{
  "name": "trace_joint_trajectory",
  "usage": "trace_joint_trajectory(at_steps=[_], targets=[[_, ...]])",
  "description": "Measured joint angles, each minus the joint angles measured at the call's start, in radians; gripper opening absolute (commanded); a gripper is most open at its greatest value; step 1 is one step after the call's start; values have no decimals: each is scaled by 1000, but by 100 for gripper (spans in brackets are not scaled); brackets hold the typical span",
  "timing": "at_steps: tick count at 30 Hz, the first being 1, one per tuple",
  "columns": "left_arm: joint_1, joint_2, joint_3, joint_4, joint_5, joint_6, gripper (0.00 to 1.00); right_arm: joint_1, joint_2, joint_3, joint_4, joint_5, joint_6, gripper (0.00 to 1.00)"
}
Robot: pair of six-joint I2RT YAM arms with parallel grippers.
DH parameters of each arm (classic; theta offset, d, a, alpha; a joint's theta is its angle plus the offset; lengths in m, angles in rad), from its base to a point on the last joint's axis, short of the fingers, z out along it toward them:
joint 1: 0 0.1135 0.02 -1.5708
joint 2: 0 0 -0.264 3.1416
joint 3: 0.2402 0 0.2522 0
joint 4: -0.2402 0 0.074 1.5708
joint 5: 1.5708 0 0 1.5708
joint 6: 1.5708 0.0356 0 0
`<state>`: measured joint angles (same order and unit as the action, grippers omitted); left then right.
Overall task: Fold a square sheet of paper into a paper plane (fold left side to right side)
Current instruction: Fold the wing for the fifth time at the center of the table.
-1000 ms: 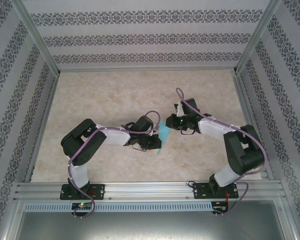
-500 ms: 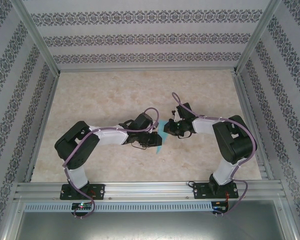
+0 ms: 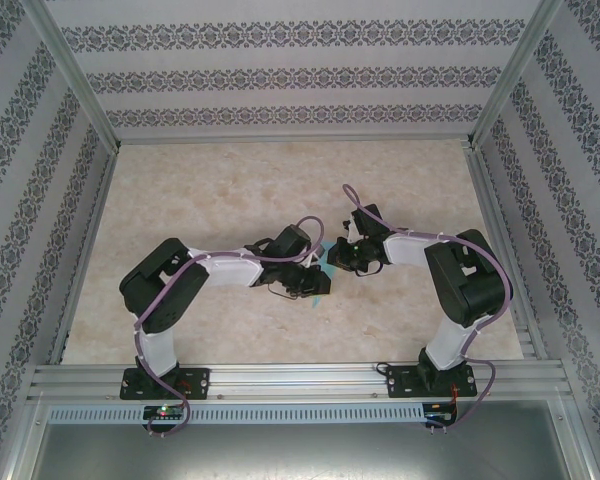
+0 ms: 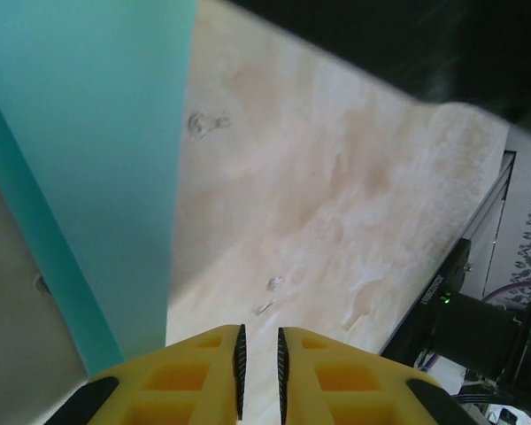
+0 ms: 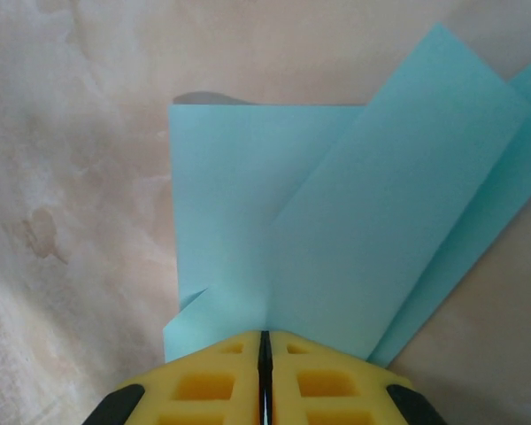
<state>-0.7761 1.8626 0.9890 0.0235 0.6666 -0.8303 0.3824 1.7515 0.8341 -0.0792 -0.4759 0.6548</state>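
Left claw (image 4: 258, 341) stands barely parted, gripping nothing. Right claw (image 5: 265, 341) is pressed together, pinching the sheet (image 5: 336, 221) at its far edge (so it is the farther arm), a flap running off toward one o'clock. From above, one sheet lies between two claws on the bench (image 3: 230, 190), its long axis twelve-to-six.

Turquoise-blue square sheet of paper (image 5: 248, 195), in overlapping folded flaps, seemingly part-raised off the tabletop (image 5: 71, 133).

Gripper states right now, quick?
Left gripper: slightly open, holding nothing.
Right gripper: shut on the turquoise paper sheet.
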Motion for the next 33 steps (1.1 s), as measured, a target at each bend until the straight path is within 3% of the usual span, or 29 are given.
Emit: trace_joint_trajectory(at_steps=[33], targets=[[-4, 8, 2, -88, -57, 45, 20, 2, 23, 54, -86, 15, -37, 11]])
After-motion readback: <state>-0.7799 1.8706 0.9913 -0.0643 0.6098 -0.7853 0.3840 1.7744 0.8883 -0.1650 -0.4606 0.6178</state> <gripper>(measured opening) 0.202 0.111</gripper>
